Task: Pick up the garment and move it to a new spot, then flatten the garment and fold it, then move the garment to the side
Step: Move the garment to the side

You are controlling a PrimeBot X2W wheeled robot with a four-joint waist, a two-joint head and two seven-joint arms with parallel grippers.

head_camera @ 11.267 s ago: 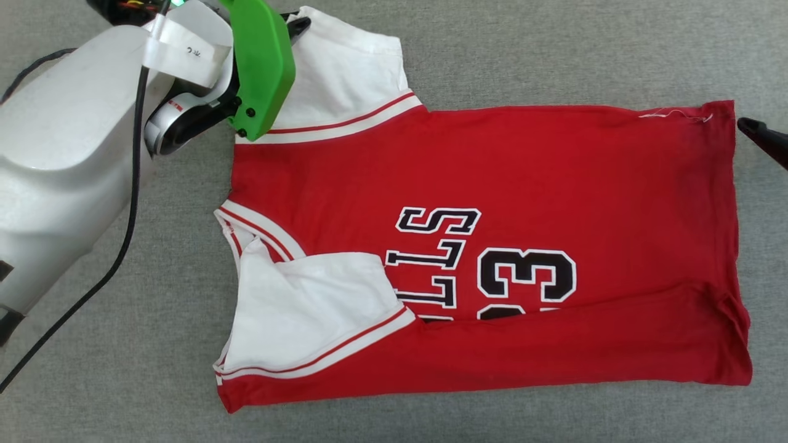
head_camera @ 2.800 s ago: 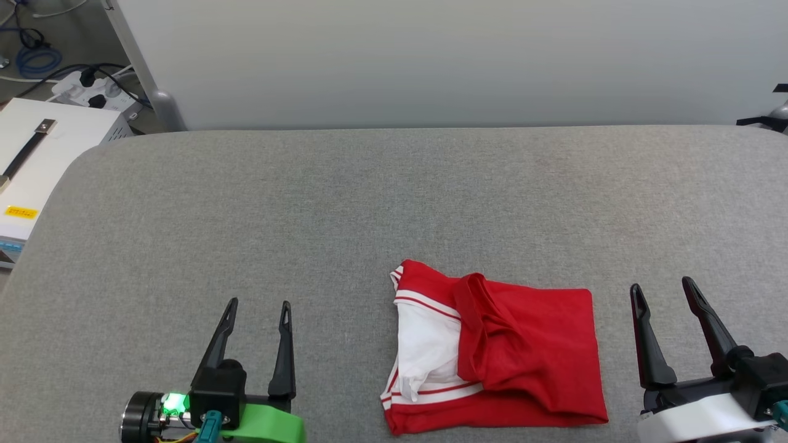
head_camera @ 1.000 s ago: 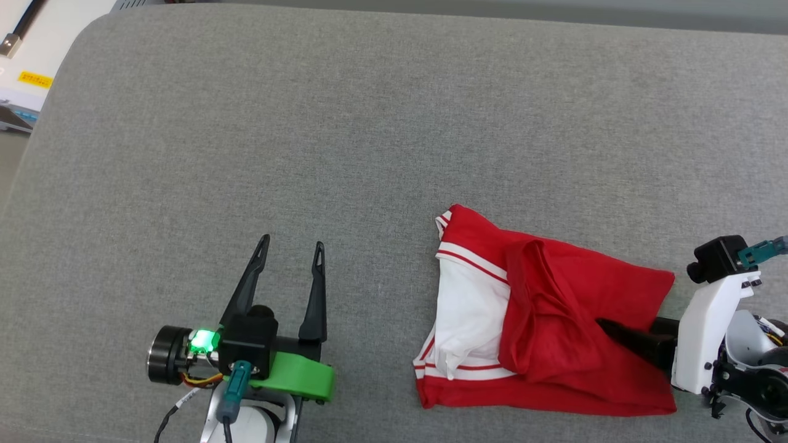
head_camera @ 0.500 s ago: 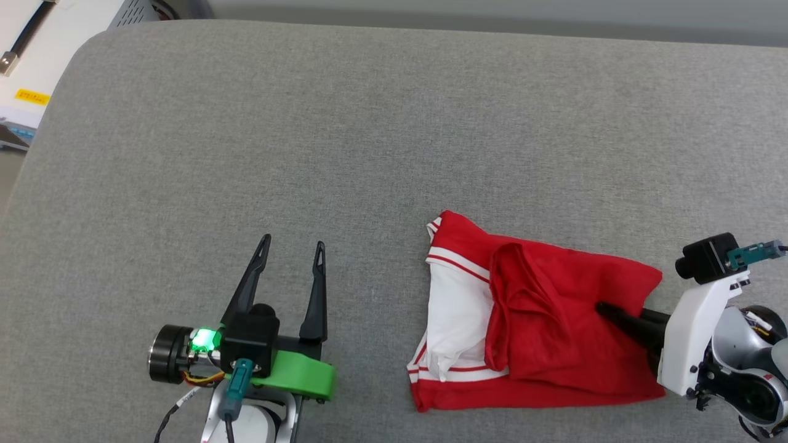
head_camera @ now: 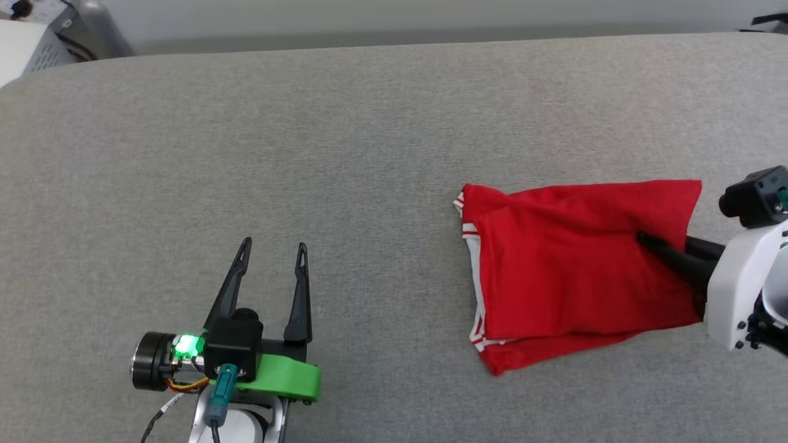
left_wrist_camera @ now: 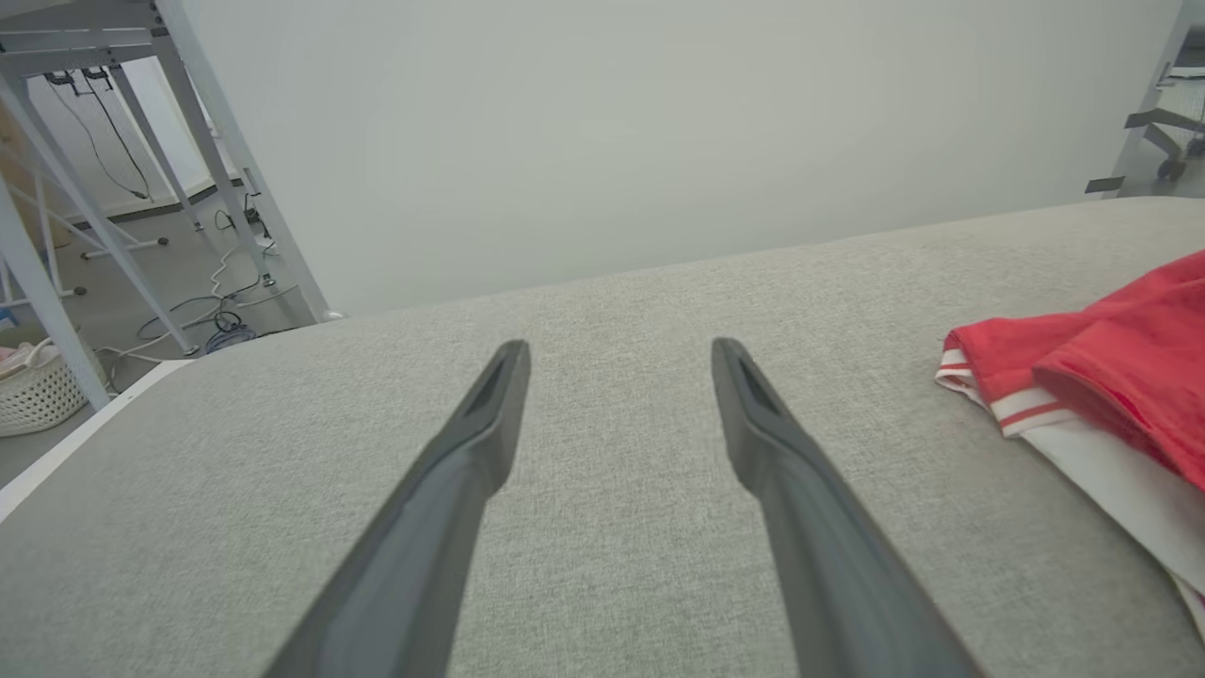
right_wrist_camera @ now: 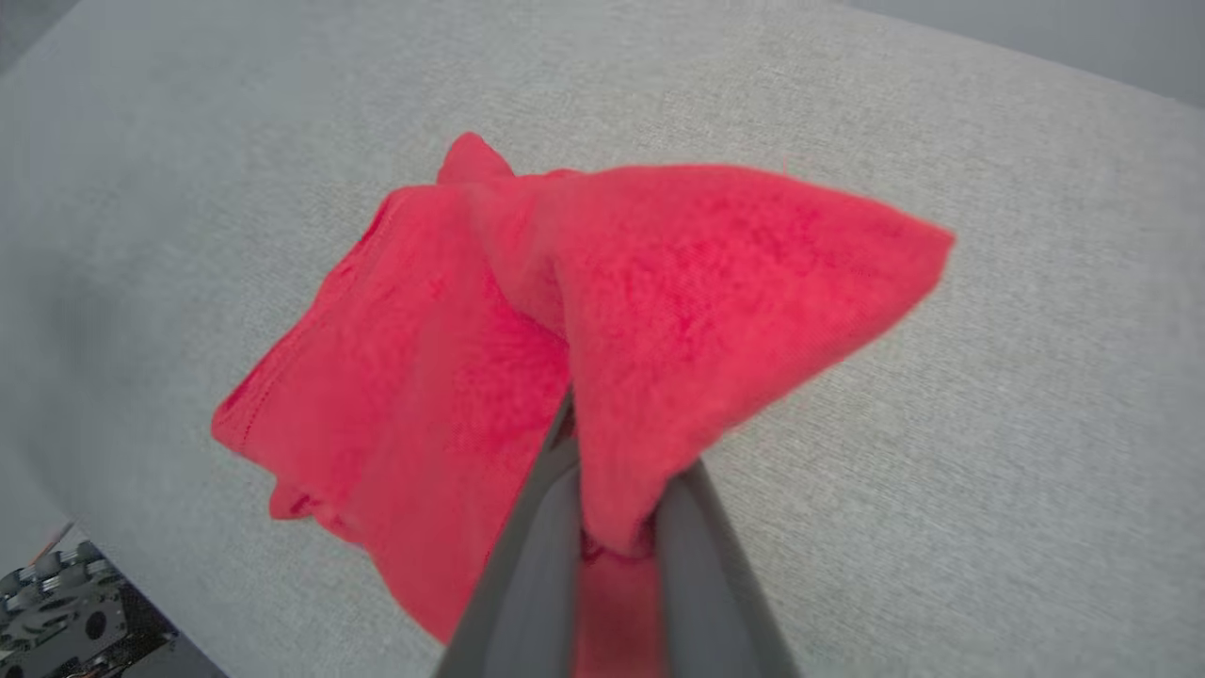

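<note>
The folded red garment with red-white striped trim [head_camera: 578,271] lies toward the right of the grey fabric worktop [head_camera: 308,123]. We see our right hand [head_camera: 646,239] pinching its right edge, and our left hand [head_camera: 271,253] spread, well apart from it.

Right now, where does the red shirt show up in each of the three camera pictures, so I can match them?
Head view: the shirt lies right of middle, its right edge held by the right hand.
Left wrist view: the shirt is at the right edge, past the open left hand.
Right wrist view: the shirt is in the middle, pinched between that hand's fingers.
Shared landmark: the grey padded surface under it.
</note>
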